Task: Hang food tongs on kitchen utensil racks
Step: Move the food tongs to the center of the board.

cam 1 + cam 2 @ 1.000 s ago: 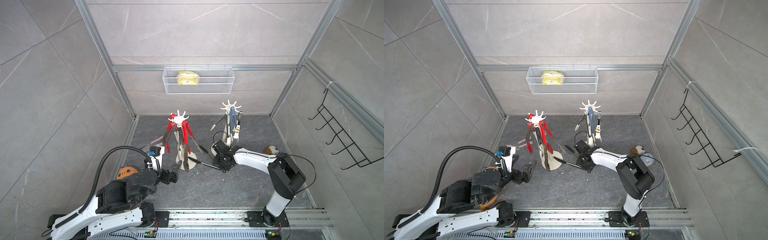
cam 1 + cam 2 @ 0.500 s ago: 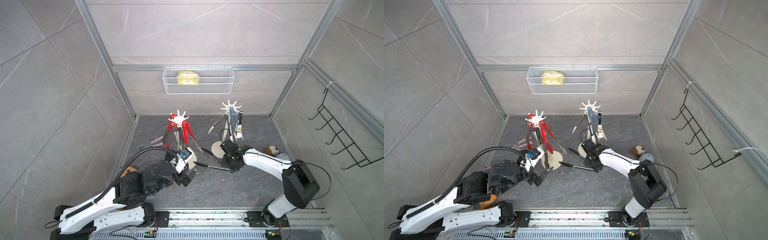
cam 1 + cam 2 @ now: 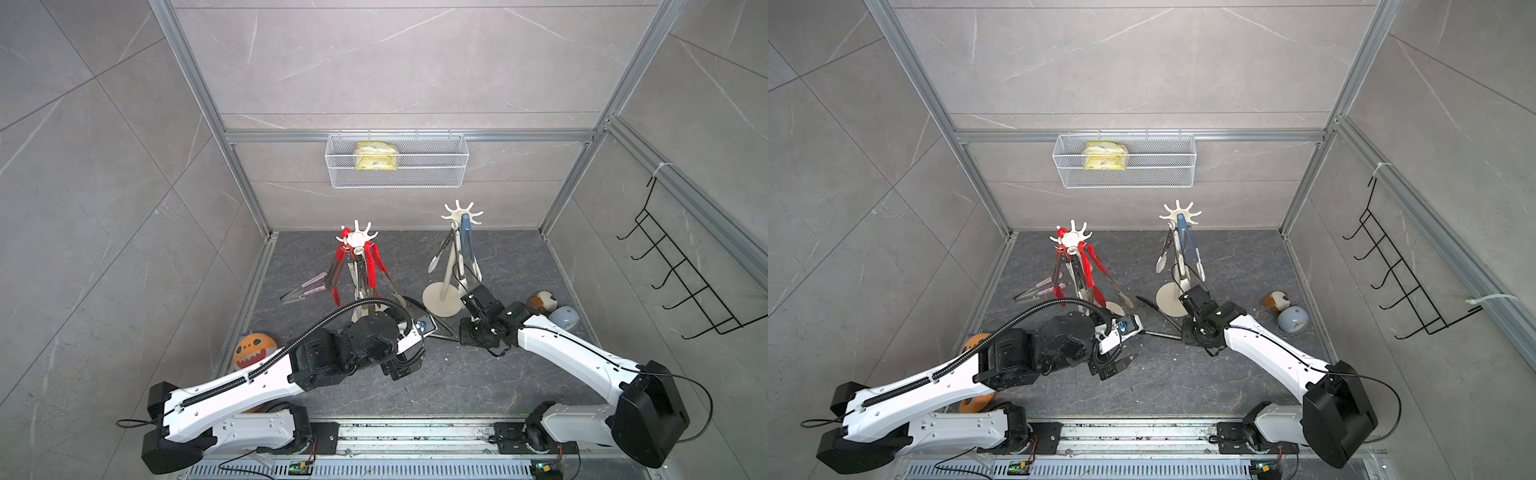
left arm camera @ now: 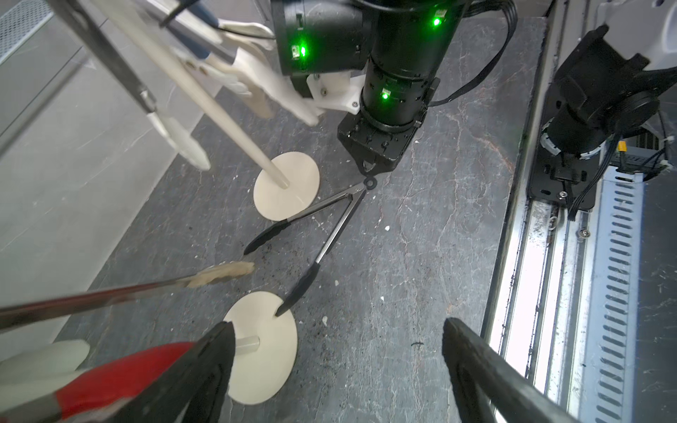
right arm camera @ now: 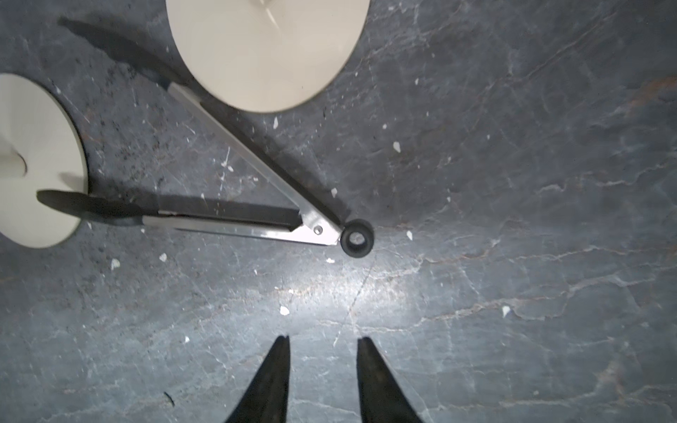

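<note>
- left gripper (image 4: 336,324): fingers spread wide, nothing between them; high above the floor, just beside the near base (image 4: 262,351) of the rack carrying red-tipped tongs (image 3: 372,266)
- right gripper (image 5: 322,338): jaws parted by a narrow gap, empty, tips close above the floor (image 5: 513,219)
- black-tipped tongs (image 5: 234,224): flat on the floor between the two rack bases, splayed in a V; end ring (image 5: 357,238) points at the right gripper, close to it, ungripped
- one black tip lies on the near base; the other runs past the edge of the second base (image 5: 263,47)
- second rack (image 3: 461,214) holds blue-grey tongs (image 3: 466,237)
- pink-tipped tongs (image 3: 309,286) lie on the floor
</note>
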